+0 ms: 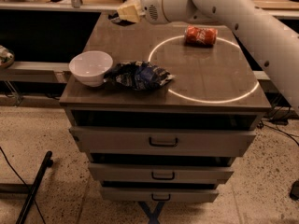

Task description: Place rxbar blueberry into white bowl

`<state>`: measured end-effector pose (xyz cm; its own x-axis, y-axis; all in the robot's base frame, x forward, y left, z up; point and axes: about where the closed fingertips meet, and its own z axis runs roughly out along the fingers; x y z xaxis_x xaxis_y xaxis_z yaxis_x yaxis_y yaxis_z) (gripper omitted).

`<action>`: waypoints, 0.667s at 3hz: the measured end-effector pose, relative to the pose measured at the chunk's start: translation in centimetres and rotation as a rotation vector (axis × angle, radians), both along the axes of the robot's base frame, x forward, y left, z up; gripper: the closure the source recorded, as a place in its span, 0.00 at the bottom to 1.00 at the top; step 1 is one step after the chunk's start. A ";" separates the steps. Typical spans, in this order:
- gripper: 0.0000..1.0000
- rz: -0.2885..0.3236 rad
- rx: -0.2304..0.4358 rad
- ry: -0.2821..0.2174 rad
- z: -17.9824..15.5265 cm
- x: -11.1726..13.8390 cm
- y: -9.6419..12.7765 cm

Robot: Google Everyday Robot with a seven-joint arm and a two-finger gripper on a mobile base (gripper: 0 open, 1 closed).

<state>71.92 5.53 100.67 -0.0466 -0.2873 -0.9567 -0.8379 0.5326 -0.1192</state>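
The white bowl stands at the front left corner of the wooden cabinet top. My gripper is at the far left edge of the top, well behind the bowl. A small dark flat thing, which looks like the rxbar blueberry, shows just under and left of the gripper; most of it is hidden. I cannot tell whether the gripper touches it.
A crumpled blue-and-white chip bag lies right next to the bowl. A red-orange soda can lies on its side at the far right, on a bright ring of light. My white arm spans the back right. Drawers are below.
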 end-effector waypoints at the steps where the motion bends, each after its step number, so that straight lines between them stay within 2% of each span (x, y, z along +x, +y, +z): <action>1: 1.00 0.090 0.037 -0.005 0.0 -2.1 1.7; 2: 1.00 0.195 0.047 -0.026 0.5 -5.1 3.8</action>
<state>66.80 9.37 101.13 0.0305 -0.2436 -0.9694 -0.9228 0.3658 -0.1209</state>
